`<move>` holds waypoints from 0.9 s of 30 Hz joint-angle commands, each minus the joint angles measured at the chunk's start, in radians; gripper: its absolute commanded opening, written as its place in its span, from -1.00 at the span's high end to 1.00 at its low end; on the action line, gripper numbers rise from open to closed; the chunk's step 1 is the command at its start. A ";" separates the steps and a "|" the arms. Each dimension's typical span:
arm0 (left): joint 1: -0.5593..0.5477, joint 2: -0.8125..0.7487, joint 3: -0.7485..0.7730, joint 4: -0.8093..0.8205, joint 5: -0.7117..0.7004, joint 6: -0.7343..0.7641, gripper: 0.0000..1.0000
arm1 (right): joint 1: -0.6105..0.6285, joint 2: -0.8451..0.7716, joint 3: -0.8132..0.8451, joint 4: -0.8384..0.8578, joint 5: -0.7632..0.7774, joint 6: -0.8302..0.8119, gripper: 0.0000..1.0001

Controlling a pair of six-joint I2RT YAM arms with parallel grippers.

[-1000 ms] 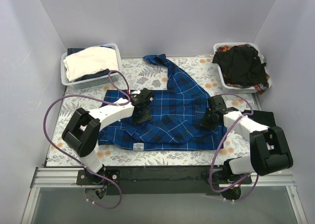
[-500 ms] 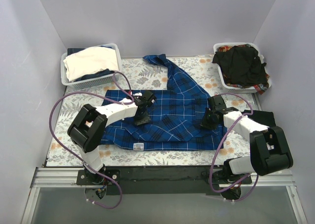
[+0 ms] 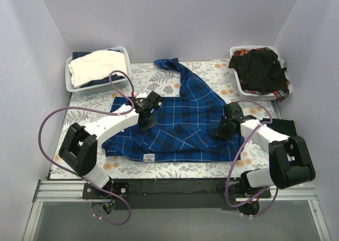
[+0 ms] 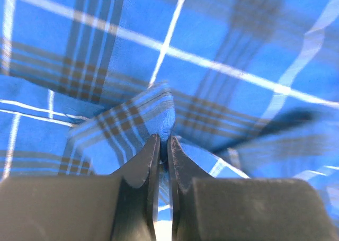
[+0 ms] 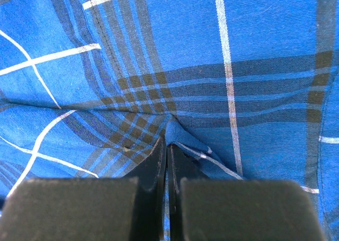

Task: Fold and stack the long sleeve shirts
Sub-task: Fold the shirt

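Left gripper [image 4: 163, 141] — jaws pinched shut on a raised fold of the plaid shirt [image 3: 185, 125], left of its centre. Right gripper [image 5: 167, 143] clamps a pleat near the shirt's right edge. The shirt lies spread on the floral tabletop [image 3: 79, 114] — the black shirt [image 3: 262, 69] is heaped in the far-right basket [image 3: 241, 88].

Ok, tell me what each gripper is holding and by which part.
Both hold the blue plaid shirt. The left gripper pinches a small raised fold in its left half; the right gripper pinches a small fold near its right edge.
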 commanded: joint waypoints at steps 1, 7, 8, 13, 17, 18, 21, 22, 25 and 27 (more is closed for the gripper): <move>0.005 -0.141 0.131 -0.053 -0.127 0.030 1.00 | -0.008 -0.022 0.037 -0.047 0.049 -0.002 0.97; 0.008 -0.282 0.099 0.097 -0.191 0.161 1.00 | -0.028 -0.056 0.047 -0.056 0.072 0.011 0.97; 0.011 -0.308 0.079 0.128 -0.199 0.178 1.00 | -0.028 -0.059 0.047 -0.059 0.072 0.016 0.97; 0.017 -0.458 -0.035 0.318 -0.178 0.306 1.00 | -0.032 -0.090 0.037 -0.044 0.066 0.039 0.97; 0.020 -0.506 -0.047 0.435 -0.107 0.406 1.00 | -0.034 -0.134 0.008 -0.023 0.061 0.064 0.97; 0.020 -0.508 -0.044 0.487 -0.063 0.434 1.00 | -0.034 -0.155 0.002 -0.016 0.064 0.068 0.97; 0.020 -0.483 -0.018 0.578 0.035 0.517 1.00 | -0.035 -0.194 -0.028 0.010 0.060 0.081 0.97; 0.021 -0.471 -0.009 0.599 0.052 0.535 1.00 | -0.035 -0.203 -0.032 0.013 0.061 0.084 0.97; 0.031 -0.405 0.036 0.656 0.136 0.603 1.00 | -0.035 -0.229 -0.055 0.024 0.063 0.096 0.97; 0.040 -0.357 0.054 0.679 0.172 0.632 1.00 | -0.037 -0.248 -0.076 0.036 0.060 0.108 0.97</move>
